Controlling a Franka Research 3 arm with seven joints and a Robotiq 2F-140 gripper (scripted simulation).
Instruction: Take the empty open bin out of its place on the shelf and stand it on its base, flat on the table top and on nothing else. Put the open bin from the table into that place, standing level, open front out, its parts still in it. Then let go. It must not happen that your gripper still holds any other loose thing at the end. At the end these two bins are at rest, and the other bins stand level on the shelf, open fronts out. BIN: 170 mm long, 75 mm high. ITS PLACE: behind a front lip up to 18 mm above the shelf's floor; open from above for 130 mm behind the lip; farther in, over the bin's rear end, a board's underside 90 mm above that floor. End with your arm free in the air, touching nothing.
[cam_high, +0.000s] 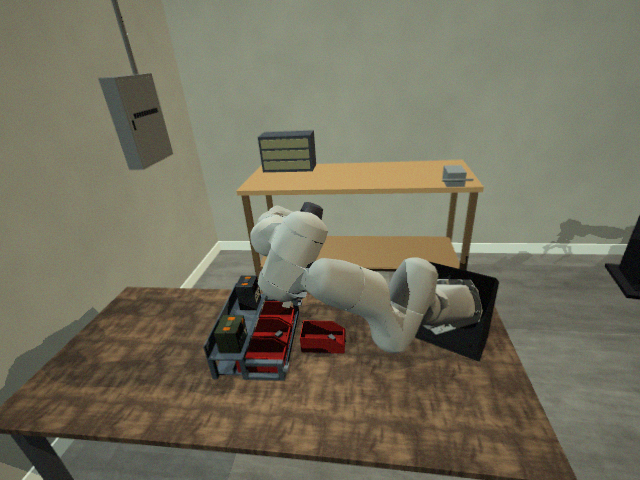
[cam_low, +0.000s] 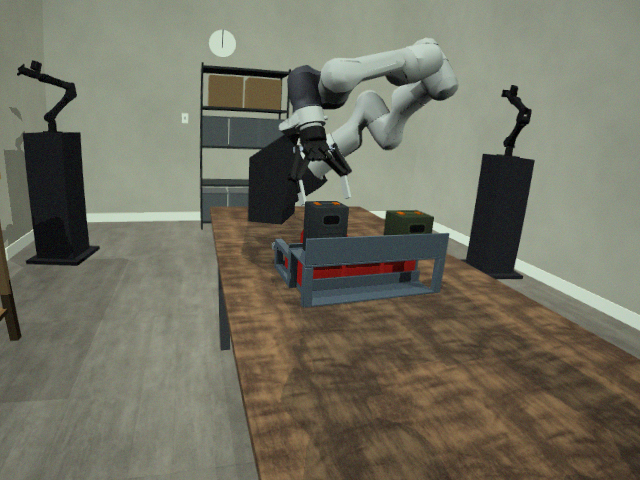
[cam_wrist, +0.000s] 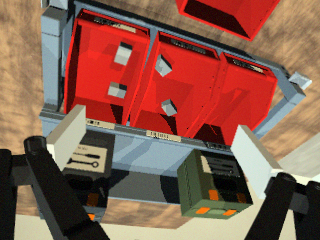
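End effector (cam_wrist: 159, 150) wide open, holding nothing, hovering above grey shelf (cam_wrist: 150, 150); empty red plastic bin (cam_wrist: 245, 100) is the end one, long axis front-to-back.

Grey walls (cam_low: 134, 170), wooden workbench (cam_high: 361, 178), wall clock (cam_low: 222, 43)

the open pincer (cam_low: 321, 180) hangs above the shelf (cam_low: 372, 248) on the table (cam_low: 413, 361).

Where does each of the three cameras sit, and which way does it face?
Top: high, in front of the table, facing the arm and shelf.
Exterior: beyond the table's far end, behind the shelf, facing the open gripper.
Wrist: on the hand, looking down into three red bins; both fingers show.
All three show the shelf.
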